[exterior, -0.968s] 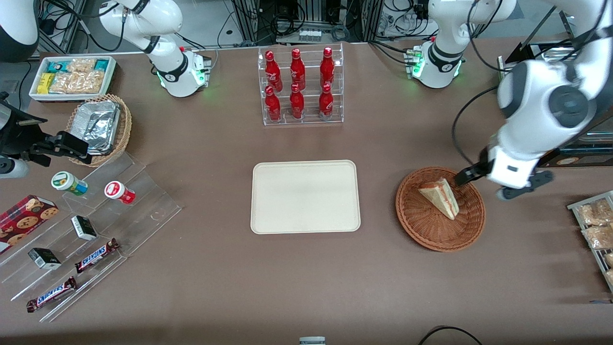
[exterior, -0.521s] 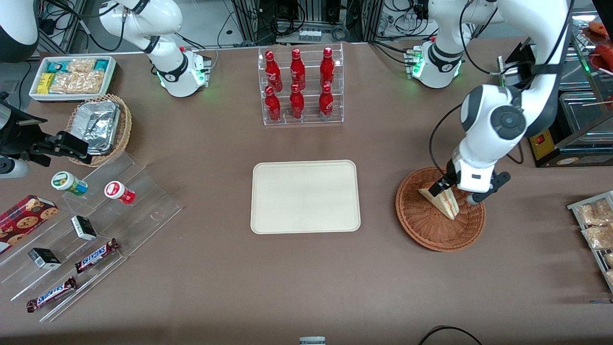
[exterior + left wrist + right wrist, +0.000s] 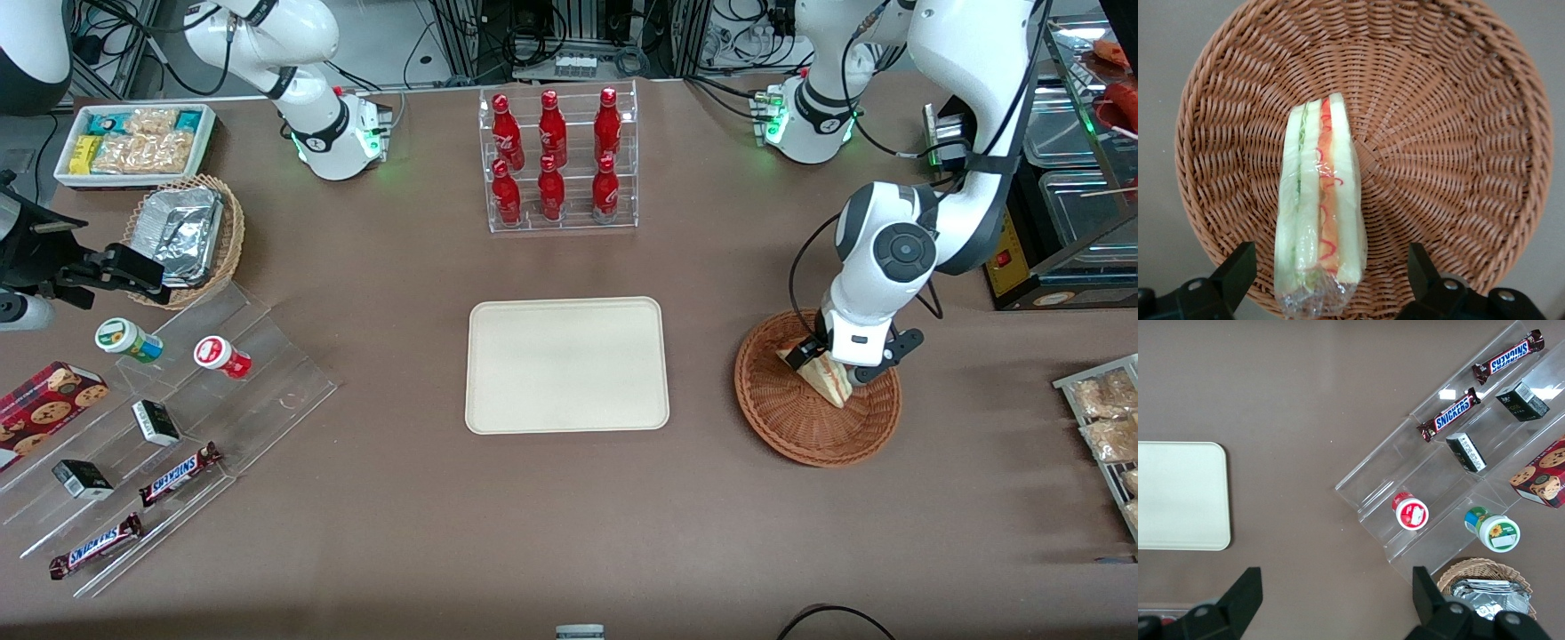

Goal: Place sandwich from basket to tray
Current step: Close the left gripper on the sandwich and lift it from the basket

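Cream tray (image 3: 567, 365) waits bare mid-counter; beside it, toward the working arm's end, the sandwich (image 3: 827, 380) sits in the basket (image 3: 782, 418). Hand (image 3: 834, 363) hovers spread, straddling it: grasp step, I'd say. Next: drop lower, pinch the bread, lift.

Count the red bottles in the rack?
6, all in the clear rack: three bottles in the upper row, three in the lower row. None looks hidden. The gripper is open over the sandwich.
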Available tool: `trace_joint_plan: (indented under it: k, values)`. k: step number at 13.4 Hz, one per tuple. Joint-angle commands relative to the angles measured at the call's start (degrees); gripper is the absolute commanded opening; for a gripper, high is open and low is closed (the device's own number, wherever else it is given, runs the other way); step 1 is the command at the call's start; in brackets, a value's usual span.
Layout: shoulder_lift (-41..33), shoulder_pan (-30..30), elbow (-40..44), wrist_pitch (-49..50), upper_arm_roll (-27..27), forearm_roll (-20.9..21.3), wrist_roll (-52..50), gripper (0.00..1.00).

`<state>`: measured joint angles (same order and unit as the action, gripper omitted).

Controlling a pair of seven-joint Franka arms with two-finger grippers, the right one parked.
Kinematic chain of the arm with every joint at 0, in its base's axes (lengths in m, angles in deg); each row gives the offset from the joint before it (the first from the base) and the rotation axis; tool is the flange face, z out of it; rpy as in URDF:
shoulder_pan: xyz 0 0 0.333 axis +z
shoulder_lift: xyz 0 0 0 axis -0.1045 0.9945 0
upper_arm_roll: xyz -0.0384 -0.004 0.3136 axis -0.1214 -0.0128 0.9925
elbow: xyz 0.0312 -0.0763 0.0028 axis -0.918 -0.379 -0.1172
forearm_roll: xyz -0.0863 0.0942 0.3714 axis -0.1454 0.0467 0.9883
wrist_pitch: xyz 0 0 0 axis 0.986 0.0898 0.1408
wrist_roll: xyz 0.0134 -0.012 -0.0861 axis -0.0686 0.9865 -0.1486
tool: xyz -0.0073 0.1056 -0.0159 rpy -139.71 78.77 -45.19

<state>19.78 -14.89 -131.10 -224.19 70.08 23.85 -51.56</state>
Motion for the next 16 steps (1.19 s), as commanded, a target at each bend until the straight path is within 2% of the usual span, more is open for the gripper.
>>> trace_joint_plan:
  k: [1, 2, 3, 4, 8, 10, 13, 16]
  values:
    - [1.1, -0.5, -0.5, -2.0, 0.4, 1.5, -1.5, 0.99]
    - [1.3, -0.5, -0.3, -2.1, 0.5, 1.5, -2.1, 0.77]
    - [1.5, -0.5, -0.3, -2.0, 0.8, 1.5, -2.7, 0.34]
    - [1.5, -0.5, -0.3, -2.0, 0.8, 1.5, -2.7, 0.01]
    - [0.3, -0.3, 0.1, -0.9, 0.9, 3.4, -2.6, 0.00]
    - [-0.8, -0.5, 4.1, 4.2, 0.7, 3.5, -1.7, 0.00]
    - [1.1, -4.5, 19.2, 19.2, -3.0, 3.1, -0.9, 0.00]
    - [7.7, -13.1, 34.9, 29.3, -4.7, 2.2, -1.5, 0.00]
